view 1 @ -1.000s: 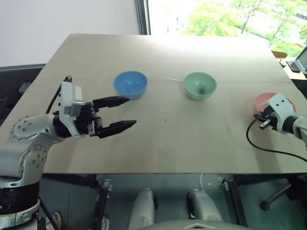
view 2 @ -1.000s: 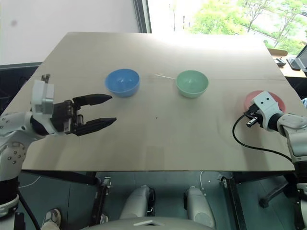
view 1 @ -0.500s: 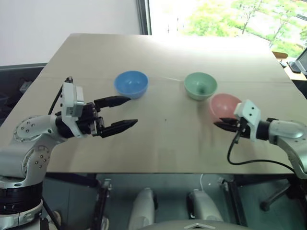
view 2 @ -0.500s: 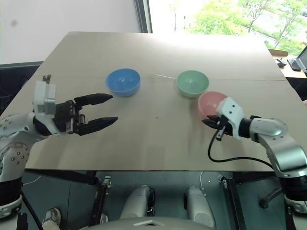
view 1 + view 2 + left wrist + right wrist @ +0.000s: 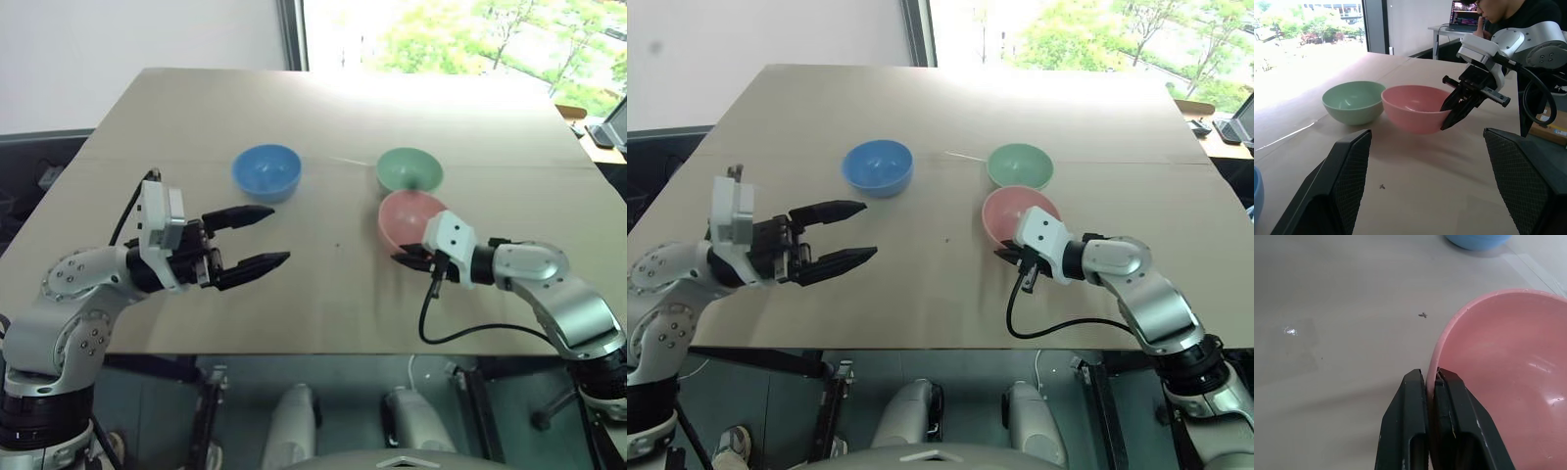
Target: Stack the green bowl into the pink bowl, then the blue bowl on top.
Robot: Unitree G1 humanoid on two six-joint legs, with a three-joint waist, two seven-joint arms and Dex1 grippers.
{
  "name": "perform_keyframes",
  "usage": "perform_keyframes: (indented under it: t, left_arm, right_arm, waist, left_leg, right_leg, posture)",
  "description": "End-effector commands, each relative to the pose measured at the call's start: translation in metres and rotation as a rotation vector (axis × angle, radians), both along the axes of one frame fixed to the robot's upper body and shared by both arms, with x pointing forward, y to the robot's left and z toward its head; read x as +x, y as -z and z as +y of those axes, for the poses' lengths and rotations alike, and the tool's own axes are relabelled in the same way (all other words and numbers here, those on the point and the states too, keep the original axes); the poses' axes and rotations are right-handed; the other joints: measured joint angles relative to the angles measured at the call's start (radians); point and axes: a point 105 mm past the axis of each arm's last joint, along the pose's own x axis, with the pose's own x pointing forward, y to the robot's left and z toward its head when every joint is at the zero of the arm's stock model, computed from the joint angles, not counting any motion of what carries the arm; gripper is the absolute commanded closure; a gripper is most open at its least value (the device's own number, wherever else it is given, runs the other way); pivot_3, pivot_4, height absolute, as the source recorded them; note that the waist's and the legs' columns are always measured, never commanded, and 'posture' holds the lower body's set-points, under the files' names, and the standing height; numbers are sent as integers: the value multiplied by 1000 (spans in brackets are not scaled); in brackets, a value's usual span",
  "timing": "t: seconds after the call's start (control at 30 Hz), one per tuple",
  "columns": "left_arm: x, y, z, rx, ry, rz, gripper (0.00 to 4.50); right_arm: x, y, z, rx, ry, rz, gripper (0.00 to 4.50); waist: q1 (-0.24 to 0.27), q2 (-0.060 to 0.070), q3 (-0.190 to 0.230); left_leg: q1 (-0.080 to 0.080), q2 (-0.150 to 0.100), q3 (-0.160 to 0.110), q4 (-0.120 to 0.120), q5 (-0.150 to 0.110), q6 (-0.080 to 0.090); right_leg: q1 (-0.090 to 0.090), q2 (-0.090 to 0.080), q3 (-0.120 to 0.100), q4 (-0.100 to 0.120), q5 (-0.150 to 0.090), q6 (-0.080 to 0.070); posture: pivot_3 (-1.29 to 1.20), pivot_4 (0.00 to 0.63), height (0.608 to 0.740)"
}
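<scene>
Right wrist view: right gripper pinches pink bowl rim, just beside green bowl. Set pink bowl flat before release. Left gripper wide, near blue bowl.

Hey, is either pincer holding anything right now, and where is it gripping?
The right pincer pinches the pink bowl by its near rim, one finger inside, one outside. The left pincer is open and holds nothing.

Office-like room: person at laptop (big window behind).
</scene>
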Motion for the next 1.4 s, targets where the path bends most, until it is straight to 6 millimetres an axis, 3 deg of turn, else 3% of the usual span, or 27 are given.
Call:
perform_keyframes:
  t: [0.03,0.43,0.77,1.0,1.13,1.23,1.33,1.4]
  left_arm:
    - [-6,-9,-1,0,-1,-50,615]
    - [-9,-7,4,4,-28,-38,615]
    - [-16,2,17,20,-79,-9,615]
    - [-16,1,18,3,-98,-13,615]
    - [-16,3,22,-14,-128,-3,615]
    - [-16,6,25,-20,-142,4,615]
    - [-16,7,25,-25,-147,10,615]
    - [-16,8,25,-28,-150,11,615]
  right_arm:
    - [-2,-7,10,-6,-52,-55,4479]
    - [-15,2,30,-43,-139,-46,4479]
    - [-2,-3,60,-75,-192,-136,4479]
    - [3,0,58,-83,-193,-91,4479]
    - [0,-2,60,-42,-198,-40,3060]
    - [-1,-8,60,-12,-194,-37,1681]
    - [-2,-30,59,73,-188,-94,454]
    - [0,-55,53,173,-165,-126,26]
  waist:
    - [-1,0,0]
    - [-1,0,0]
    - [-2,-1,0]
    - [-1,-1,0]
    - [-4,-1,0]
    - [-3,-1,0]
    - [0,-1,0]
    - [-1,-1,0]
  left_leg:
    - [0,0,0,0,0,0]
    - [0,0,0,0,0,0]
    - [0,0,0,0,0,0]
    - [0,0,1,0,0,0]
    - [0,1,1,-1,0,0]
    - [0,1,1,-1,0,0]
    - [0,1,1,-1,0,0]
    - [0,1,1,-1,0,0]
  right_leg:
    - [0,0,0,0,0,0]
    - [0,0,0,0,0,0]
    - [-1,0,0,0,0,0]
    - [-1,0,0,0,0,0]
    - [-2,0,0,1,0,0]
    - [-2,0,0,1,0,0]
    - [-2,0,0,0,0,0]
    - [-2,0,0,1,0,0]
  posture:
    - [0,150,740]
    - [0,150,740]
    - [0,150,740]
    - [0,150,740]
    - [0,150,740]
    - [0,150,740]
    - [0,150,740]
    - [0,150,740]
